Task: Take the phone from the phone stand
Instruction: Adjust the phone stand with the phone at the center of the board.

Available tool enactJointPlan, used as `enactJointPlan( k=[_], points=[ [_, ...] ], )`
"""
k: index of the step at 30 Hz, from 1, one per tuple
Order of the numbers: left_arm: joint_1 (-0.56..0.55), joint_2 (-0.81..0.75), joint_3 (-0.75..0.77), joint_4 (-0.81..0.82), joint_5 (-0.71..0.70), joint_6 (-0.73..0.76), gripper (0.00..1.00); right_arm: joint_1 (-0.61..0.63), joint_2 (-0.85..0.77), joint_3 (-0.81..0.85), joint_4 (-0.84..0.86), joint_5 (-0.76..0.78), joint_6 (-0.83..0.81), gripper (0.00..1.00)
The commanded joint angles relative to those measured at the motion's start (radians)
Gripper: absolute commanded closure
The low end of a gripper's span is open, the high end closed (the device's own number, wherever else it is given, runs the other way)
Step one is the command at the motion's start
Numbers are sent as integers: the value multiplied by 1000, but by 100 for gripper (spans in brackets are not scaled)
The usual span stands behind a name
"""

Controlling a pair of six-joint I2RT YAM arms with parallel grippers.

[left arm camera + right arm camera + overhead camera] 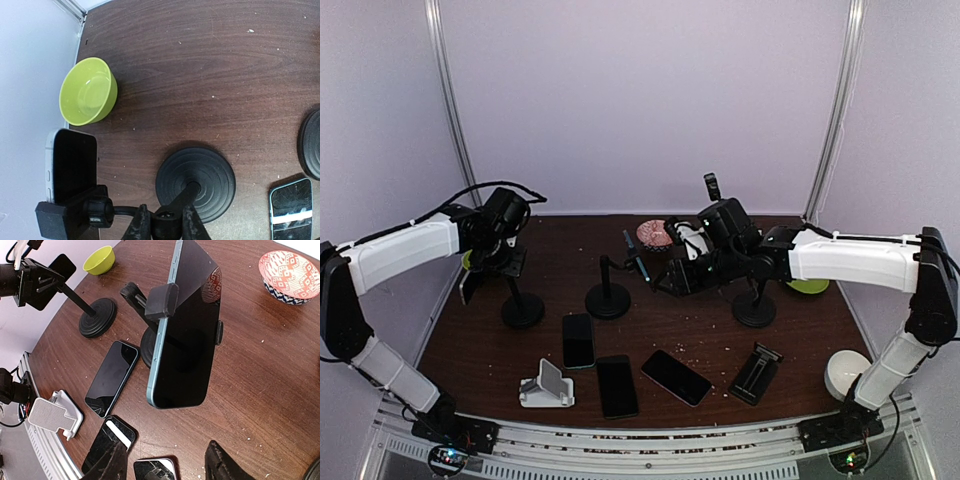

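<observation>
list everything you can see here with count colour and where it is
table: 1, dark brown wood, under everything
round-base stands: 3, black, mid-table row: left stand, middle stand, right stand
clamped phones: 2, dark screens: left phone on the left stand, middle phone on the middle stand
flat phones: 3, black, lying near the front
white stand: 1, white, front left
folding stand: 1, black, front right
green bowl: 1, lime, far left
patterned bowl: 1, red and white, back centre
green dish: 1, lime, right, half hidden
white round object: 1, front right edge
left gripper: 1, black, shut on the left stand's neck
right gripper: 1, black, open, facing the middle phone
</observation>
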Motion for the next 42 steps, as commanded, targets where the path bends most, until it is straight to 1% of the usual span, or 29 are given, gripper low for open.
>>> enactJointPlan(
  k=[1, 4, 10, 17, 23, 30, 34, 42],
  points=[
    [-2, -13, -12, 83, -4, -16, 90, -7, -22, -6, 18, 8, 11, 46],
    [-2, -19, -20, 83, 1, -22, 86, -7, -23, -1, 16, 7, 11, 46],
    [-2, -43, -44, 100, 18, -27, 76, -7, -23, -6, 14, 7, 13, 46],
    [-2, -54, -36, 102, 28, -17, 68, -7, -25, 4, 7, 15, 9, 46],
    [-2, -73, -30, 100, 27, -6, 55, -7, -25, 5, 0, 19, 7, 46],
    [-2, -90, -16, 91, 40, -1, 45, -7, -28, 11, -4, 23, 5, 46],
    [-2, -99, -10, 89, 44, 4, 41, -7, -30, 12, -9, 26, 2, 46],
    [-2, -113, 14, 69, 48, 9, 38, -7, -30, 12, -9, 27, 0, 46]
  ],
)
